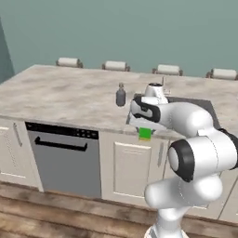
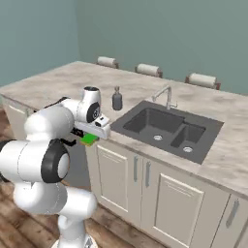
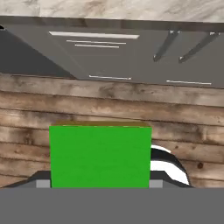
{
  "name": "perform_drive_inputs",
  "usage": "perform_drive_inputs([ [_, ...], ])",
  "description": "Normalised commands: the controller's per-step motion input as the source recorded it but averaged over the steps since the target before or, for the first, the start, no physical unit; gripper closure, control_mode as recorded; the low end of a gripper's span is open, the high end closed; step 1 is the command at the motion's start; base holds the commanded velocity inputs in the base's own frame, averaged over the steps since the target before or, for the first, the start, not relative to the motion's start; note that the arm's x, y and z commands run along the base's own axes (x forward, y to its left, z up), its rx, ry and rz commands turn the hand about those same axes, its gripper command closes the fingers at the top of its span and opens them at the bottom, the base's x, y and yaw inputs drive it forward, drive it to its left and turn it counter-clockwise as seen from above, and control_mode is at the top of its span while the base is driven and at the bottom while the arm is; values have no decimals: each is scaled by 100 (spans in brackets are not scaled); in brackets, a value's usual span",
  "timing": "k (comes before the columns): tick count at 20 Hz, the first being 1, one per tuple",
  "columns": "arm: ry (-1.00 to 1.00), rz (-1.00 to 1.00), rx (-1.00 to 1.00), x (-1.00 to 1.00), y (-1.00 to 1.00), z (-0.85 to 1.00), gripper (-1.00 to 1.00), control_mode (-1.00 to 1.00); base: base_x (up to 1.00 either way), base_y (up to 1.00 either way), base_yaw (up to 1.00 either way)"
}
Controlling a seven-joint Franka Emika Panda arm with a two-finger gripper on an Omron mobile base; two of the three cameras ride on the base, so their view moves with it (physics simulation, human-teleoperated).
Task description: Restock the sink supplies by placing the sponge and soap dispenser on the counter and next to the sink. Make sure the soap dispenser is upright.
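The bright-green sponge hangs just in front of the counter's front edge, with my gripper shut on it from above. It shows as well under the hand in the right base view. In the hand view the sponge is a large green block between the fingertips, over the wooden floor. The grey-blue soap dispenser stands upright on the marbled counter, left of the dark sink. The dispenser is beyond and a little left of my hand.
A curved silver faucet stands behind the sink. A dishwasher front with a dark handle sits under the counter to the left, cabinet doors under the sink. Several chair backs line the counter's far edge.
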Motion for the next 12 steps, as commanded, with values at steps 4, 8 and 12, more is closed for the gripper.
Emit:
perform_drive_inputs([
  [4, 0, 0, 0, 0, 0, 0, 100, 100, 19, 0, -69],
  [8, 0, 0, 0, 0, 0, 0, 100, 100, 27, 17, -55],
  [12, 0, 0, 0, 0, 0, 0, 100, 100, 18, 96, -36],
])
